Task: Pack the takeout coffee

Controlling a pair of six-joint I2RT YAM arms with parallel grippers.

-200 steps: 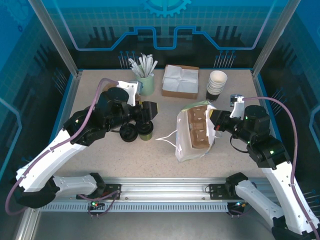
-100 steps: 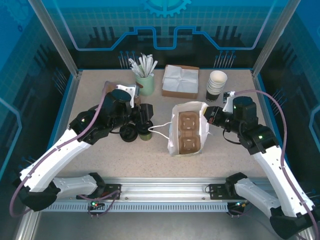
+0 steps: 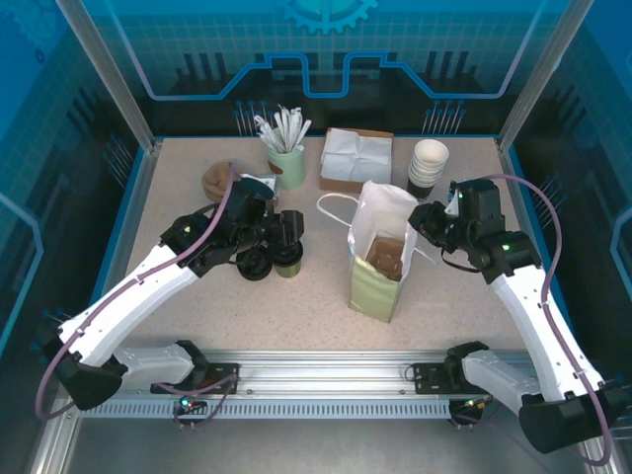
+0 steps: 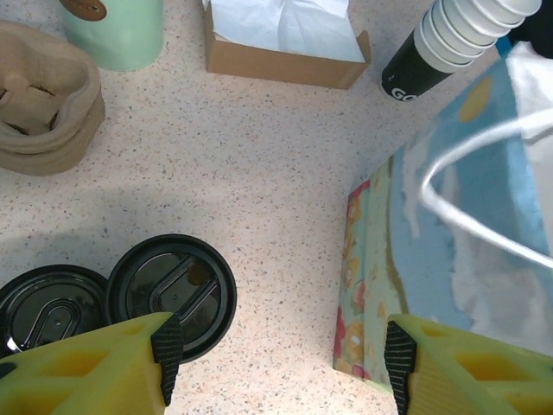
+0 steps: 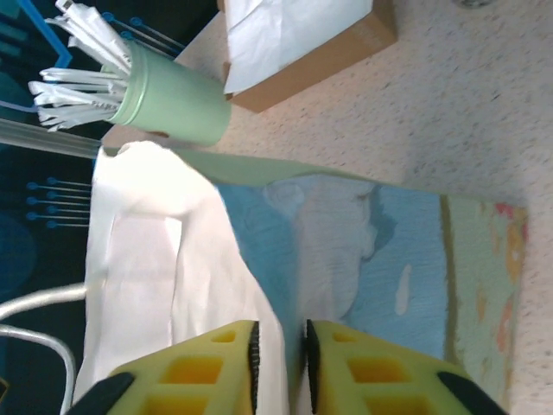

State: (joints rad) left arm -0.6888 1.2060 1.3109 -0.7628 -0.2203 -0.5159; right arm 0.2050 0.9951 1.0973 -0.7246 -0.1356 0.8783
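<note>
left gripper (image 4: pixel 283 354): held wide open above the table, nothing gripped.
takeout coffee (image 4: pixel 171 294): stood upright on the table, lid on, partly under the left finger; placed left of the paper bag (image 3: pixel 375 291) and apart from it.
second black lid (image 4: pixel 52 316): seen just beside the coffee's left side.
right gripper (image 5: pixel 281 354): jaws drawn narrow astride the bag's top edge; whether the paper is pinched cannot be told.
paper bag: stood upright mid-table, mouth open, a brown cup carrier (image 3: pixel 387 255) seen inside.
stack of cups (image 3: pixel 428 163): set behind the bag.
</note>
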